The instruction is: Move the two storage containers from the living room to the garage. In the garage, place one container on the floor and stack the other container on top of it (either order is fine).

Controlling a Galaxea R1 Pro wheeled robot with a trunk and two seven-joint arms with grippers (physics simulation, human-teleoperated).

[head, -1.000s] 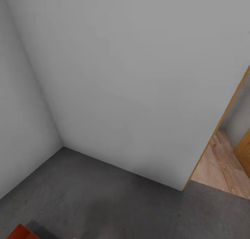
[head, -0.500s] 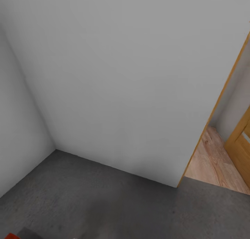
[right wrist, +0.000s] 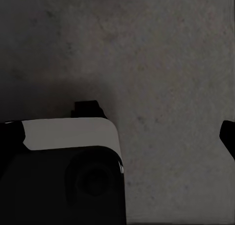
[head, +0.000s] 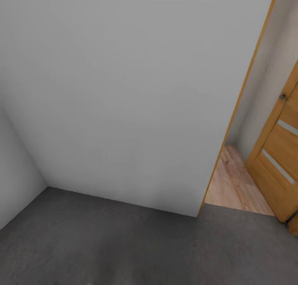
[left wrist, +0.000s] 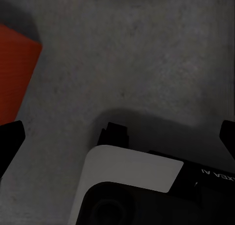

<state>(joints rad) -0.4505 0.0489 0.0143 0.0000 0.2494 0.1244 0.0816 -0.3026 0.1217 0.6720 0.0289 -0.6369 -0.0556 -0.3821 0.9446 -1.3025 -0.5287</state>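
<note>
with both pincers gaping empty over the garage floor, we are judging the orange container stiff, light, best held by its low walls.

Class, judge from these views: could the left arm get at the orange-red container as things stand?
Probably yes. The left gripper hangs open and empty over bare concrete floor, with the container close beside it and nothing between them.

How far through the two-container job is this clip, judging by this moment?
Looks partly done: one orange-red container lies on the grey concrete floor, so it seems to have reached the garage. In hand: nothing; both end effectors, left and right, hang open over bare concrete. Left: a second container is not visible, so fetching and stacking likely remain; the doorway lies ahead.
</note>
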